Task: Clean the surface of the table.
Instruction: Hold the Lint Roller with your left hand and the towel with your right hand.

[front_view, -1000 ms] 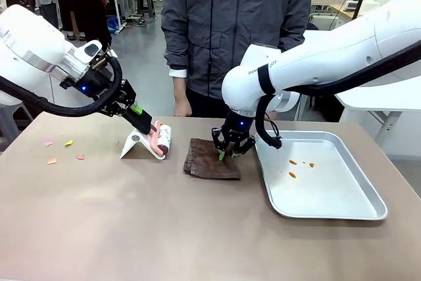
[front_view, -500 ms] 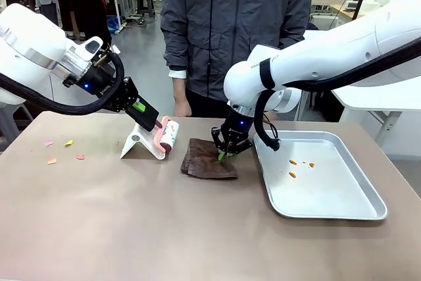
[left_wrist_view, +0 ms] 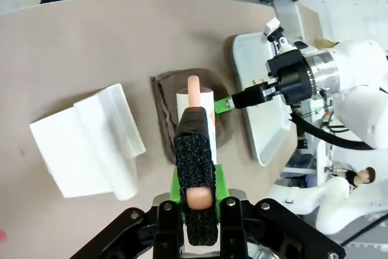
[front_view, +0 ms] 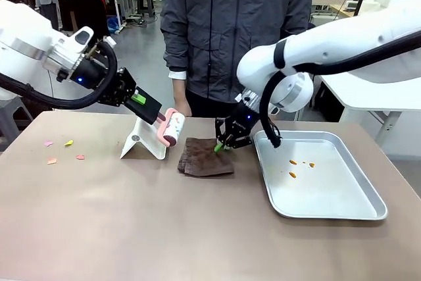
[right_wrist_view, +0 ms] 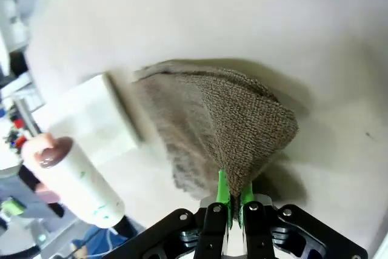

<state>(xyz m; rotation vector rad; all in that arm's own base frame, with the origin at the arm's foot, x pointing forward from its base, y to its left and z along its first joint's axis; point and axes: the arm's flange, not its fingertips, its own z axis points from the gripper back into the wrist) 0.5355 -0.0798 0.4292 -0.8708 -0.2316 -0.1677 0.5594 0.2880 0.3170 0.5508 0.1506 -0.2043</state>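
The right gripper [front_view: 223, 144] was pinched tight on one corner of a brown cloth [front_view: 204, 161]. It held that corner up while the rest of the cloth lay on the table [front_view: 131, 228] just below and to the left of its fingers. The brownish table spread out beneath both arms.

The left gripper [front_view: 148, 106] was clamped on the pink handle of a lint roller [front_view: 172, 127]. The roller's head hung in the air just past the fingertips, to the right of a white stand [front_view: 141, 144] sitting on the table.

A metal tray [front_view: 329, 214] sat on the table just to the right of the right gripper, with a few orange bits [front_view: 292, 175] inside. Small paper scraps [front_view: 68, 143] lay on the table below and to the left of the left gripper.

A person [front_view: 237, 31] in a dark jacket stood at the far edge, behind and between the two grippers.
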